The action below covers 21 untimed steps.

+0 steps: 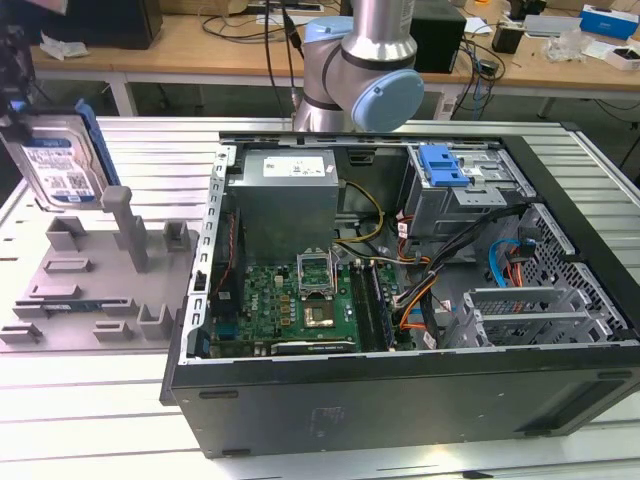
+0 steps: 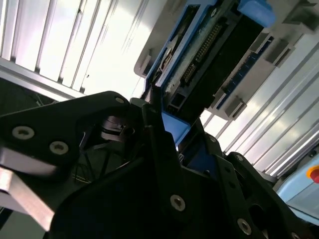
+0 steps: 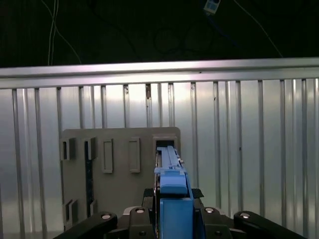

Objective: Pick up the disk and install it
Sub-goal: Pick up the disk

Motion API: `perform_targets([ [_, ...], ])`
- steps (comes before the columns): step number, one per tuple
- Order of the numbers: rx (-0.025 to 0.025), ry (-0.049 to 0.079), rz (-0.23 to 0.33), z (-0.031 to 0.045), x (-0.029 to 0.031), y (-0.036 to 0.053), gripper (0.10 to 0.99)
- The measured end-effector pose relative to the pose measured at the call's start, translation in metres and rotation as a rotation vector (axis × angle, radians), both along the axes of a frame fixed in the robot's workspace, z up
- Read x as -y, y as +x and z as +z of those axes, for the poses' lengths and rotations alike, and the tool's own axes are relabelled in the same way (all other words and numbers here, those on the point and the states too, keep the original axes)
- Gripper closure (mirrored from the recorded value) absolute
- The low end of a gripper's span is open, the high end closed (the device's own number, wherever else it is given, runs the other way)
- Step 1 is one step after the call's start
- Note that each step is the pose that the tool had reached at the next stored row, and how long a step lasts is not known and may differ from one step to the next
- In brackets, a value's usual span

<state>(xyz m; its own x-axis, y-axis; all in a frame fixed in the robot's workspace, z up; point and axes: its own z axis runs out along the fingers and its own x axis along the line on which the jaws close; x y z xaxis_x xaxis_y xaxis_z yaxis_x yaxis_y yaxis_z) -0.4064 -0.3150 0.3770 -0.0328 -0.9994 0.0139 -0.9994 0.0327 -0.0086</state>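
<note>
The disk [image 1: 58,165], a silver drive with a white-and-blue label in a blue carrier, stands on edge at the exterior view's far left, over the back of the grey holder fixture [image 1: 90,280]. My gripper [image 1: 22,105] is shut on its upper end. In the first wrist view the disk's blue edge [image 3: 172,191] runs between my black fingers [image 3: 205,215], with the grey fixture [image 3: 119,159] beyond. In the second wrist view the disk's connector end [image 2: 209,50] juts from the gripper [image 2: 172,134]. Whether its lower end still sits in the fixture's slot I cannot tell.
An open computer case [image 1: 190,320] lies on the ribbed metal table [image 1: 80,420] at the exterior view's right of the fixture. It holds a motherboard [image 1: 290,300], a power supply [image 1: 285,195] and a metal drive cage with a blue latch [image 1: 445,165]. The arm [image 1: 360,70] rises behind it.
</note>
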Motion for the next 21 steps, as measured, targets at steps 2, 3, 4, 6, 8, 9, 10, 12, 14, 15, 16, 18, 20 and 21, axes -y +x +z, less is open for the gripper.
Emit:
perform_targets([
  [2, 0.0000, 0.000, 0.000, 0.0108, 0.0000, 0.0000, 0.722],
  [3, 0.0001, 0.000, 0.000, 0.0192, 0.0000, 0.0000, 0.722],
  [4, 0.0000, 0.000, 0.000, 0.0271, 0.0000, 0.0000, 0.722],
  [6, 0.0001, 0.001, 0.000, 0.0366, 0.0000, 0.0000, 0.722],
  [8, 0.0001, 0.001, 0.000, 0.0498, 0.0000, 0.0001, 0.722],
  [9, 0.0001, 0.001, 0.000, 0.0543, 0.0000, 0.0001, 0.722],
  [10, 0.0000, 0.002, 0.000, 0.0651, 0.0000, 0.0001, 0.722],
  [12, 0.0000, 0.003, 0.000, 0.0770, 0.0000, 0.0002, 0.722],
  [14, 0.0002, 0.004, 0.000, 0.0927, 0.0000, 0.0002, 0.722],
  [15, 0.0002, 0.005, 0.000, 0.1006, 0.0000, 0.0002, 0.722],
  [16, -0.0001, 0.006, 0.000, 0.1091, 0.0001, 0.0003, 0.722],
  [18, 0.0001, 0.008, 0.000, 0.1106, 0.0001, 0.0004, 0.722],
  [20, 0.0000, 0.008, 0.000, 0.1106, 0.0001, 0.0003, 0.722],
  [21, 0.0000, 0.008, 0.000, 0.1106, 0.0002, 0.0003, 0.722],
])
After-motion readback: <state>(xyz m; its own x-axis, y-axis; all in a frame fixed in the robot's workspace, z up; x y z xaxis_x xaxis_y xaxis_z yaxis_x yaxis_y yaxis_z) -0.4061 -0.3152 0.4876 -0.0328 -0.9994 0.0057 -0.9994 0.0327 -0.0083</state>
